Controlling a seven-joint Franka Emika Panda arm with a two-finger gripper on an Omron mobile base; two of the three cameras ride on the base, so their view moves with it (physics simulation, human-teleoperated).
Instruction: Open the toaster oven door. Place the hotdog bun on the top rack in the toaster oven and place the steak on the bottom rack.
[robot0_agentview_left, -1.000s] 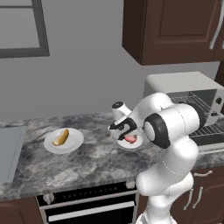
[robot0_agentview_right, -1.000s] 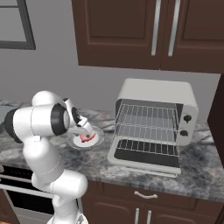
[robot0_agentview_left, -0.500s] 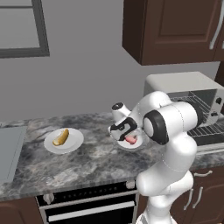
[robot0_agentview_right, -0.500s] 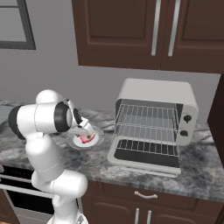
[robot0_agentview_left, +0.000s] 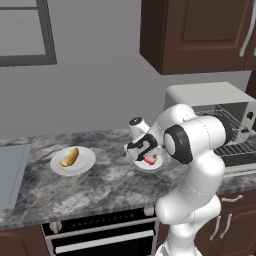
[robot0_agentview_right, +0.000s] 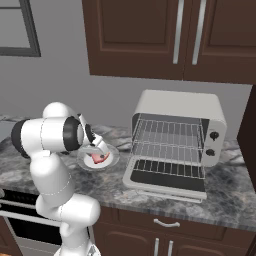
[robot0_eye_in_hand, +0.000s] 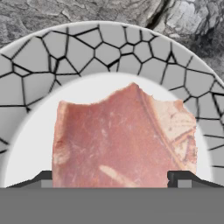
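We see the pincer (robot0_eye_in_hand: 112, 177), jaws apart, poised directly over the steak (robot0_eye_in_hand: 124, 140), which lies between its fingertips (robot0_eye_in_hand: 180, 177) on a plate (robot0_eye_in_hand: 87, 48) on the tabletop (robot0_agentview_left: 110, 182).

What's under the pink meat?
The steak lies on a white plate with a cracked-tile pattern around its rim, standing on the grey marbled counter. The plate's middle beneath the meat is covered, so it cannot be seen.

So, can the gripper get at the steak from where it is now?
Probably yes: the gripper hangs right over the steak on its plate, fingertips astride the slab, jaws wide, the meat between them.
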